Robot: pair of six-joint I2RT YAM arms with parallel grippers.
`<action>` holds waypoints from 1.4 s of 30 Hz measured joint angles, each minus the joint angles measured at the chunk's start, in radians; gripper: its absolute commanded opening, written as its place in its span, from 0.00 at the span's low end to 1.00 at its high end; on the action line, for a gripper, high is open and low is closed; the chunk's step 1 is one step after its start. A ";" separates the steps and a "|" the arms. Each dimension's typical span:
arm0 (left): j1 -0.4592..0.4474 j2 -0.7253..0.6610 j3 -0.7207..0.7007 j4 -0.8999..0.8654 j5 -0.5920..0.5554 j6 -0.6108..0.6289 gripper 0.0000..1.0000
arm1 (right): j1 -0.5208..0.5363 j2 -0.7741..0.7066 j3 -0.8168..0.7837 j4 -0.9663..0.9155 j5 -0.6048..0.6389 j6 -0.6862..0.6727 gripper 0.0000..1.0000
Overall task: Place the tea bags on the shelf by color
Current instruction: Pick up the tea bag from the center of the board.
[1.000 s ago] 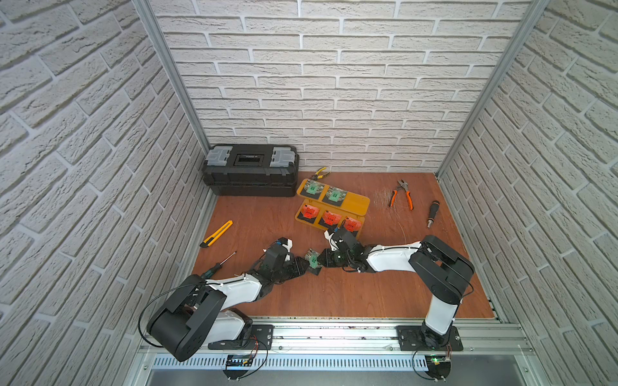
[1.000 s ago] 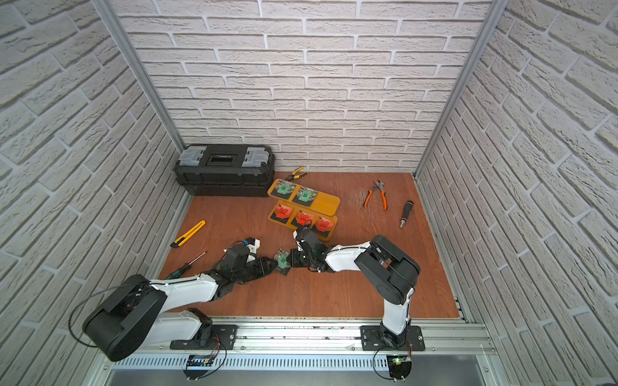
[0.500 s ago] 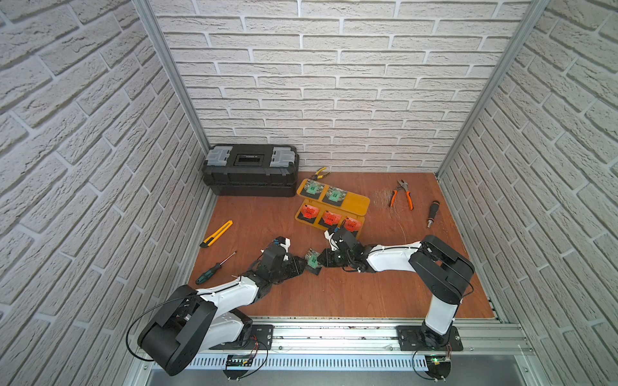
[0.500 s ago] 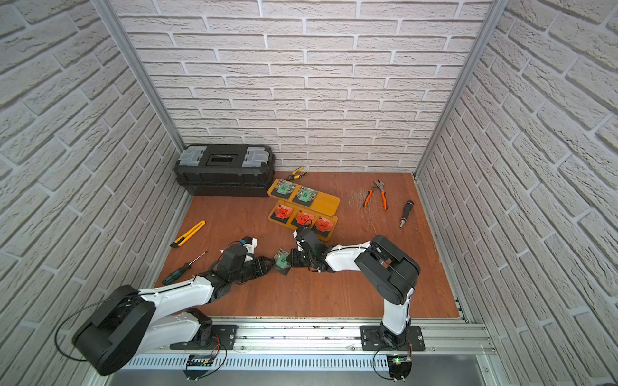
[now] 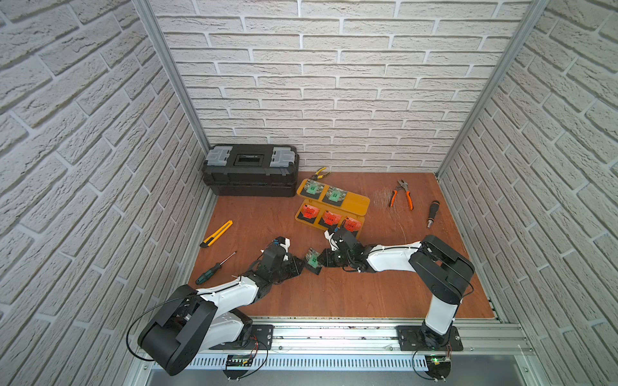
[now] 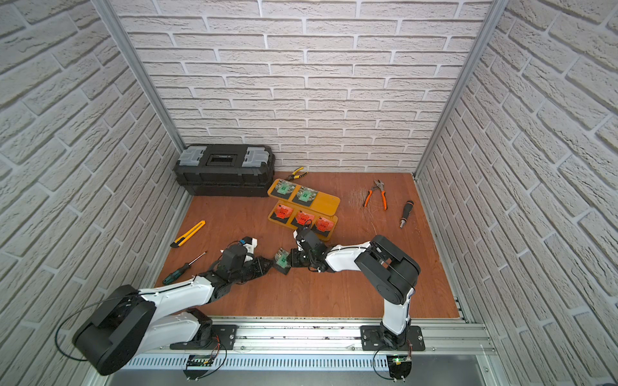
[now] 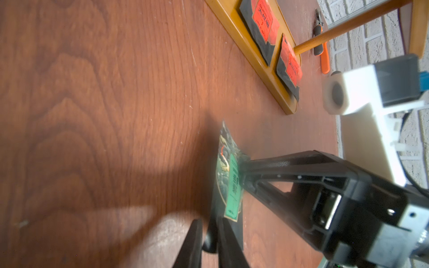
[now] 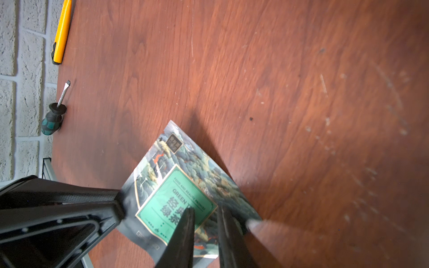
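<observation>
A green tea bag (image 5: 312, 260) (image 6: 282, 259) is held up off the table's middle, tilted, between both arms. My right gripper (image 5: 322, 262) (image 8: 204, 215) is shut on one edge of it (image 8: 176, 192). My left gripper (image 5: 302, 265) (image 7: 209, 229) is shut on the opposite corner (image 7: 232, 185). The yellow-orange shelf (image 5: 357, 204) (image 6: 329, 204) stands behind them. Two green tea bags (image 5: 312, 188) lie on its upper board, and three red tea bags (image 5: 329, 218) on its lower board.
A black toolbox (image 5: 250, 170) stands at the back left, with yellow pliers (image 5: 320, 173) beside it. A yellow utility knife (image 5: 216, 233) and a green screwdriver (image 5: 214, 267) lie on the left. Orange pliers (image 5: 401, 197) and a black screwdriver (image 5: 432, 212) lie on the right.
My left gripper has closed on the green tea bag's corner. The right gripper has kept its hold and its place.
</observation>
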 measured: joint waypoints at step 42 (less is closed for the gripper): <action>0.000 -0.247 0.048 -0.106 0.004 0.225 0.00 | -0.004 -0.645 -0.249 -0.174 0.212 -0.178 0.53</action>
